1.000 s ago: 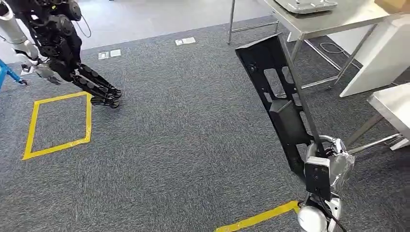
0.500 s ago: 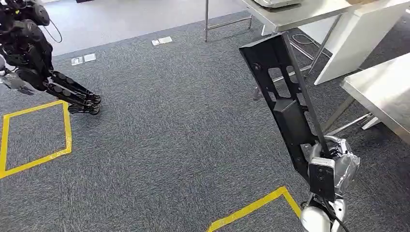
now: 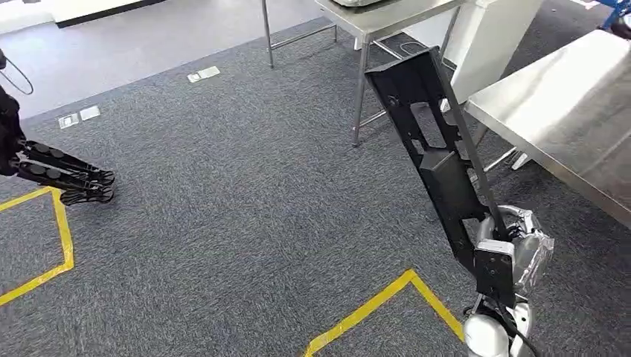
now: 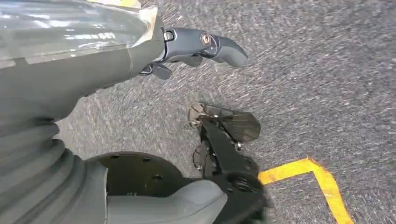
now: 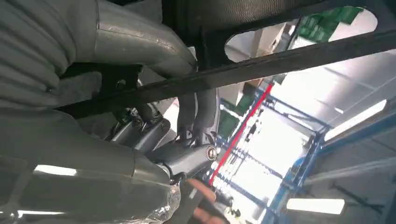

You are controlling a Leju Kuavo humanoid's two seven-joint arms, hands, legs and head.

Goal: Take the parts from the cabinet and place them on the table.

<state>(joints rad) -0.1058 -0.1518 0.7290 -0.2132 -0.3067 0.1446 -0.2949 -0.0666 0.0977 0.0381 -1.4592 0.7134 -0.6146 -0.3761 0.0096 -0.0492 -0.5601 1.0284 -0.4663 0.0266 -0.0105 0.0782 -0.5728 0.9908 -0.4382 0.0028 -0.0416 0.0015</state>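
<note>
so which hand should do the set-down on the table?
Right. The right hand already grips the long black part, and the steel table lies on that side, just beyond the part. The left hand hangs over the carpet on the far side, holding nothing.

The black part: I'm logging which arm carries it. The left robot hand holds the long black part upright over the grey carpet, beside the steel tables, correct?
Not quite. The head view shows the right robot hand gripping the long black part at its lower end. It does lean upward over the grey carpet beside the steel tables. The left robot hand holds nothing.
</note>
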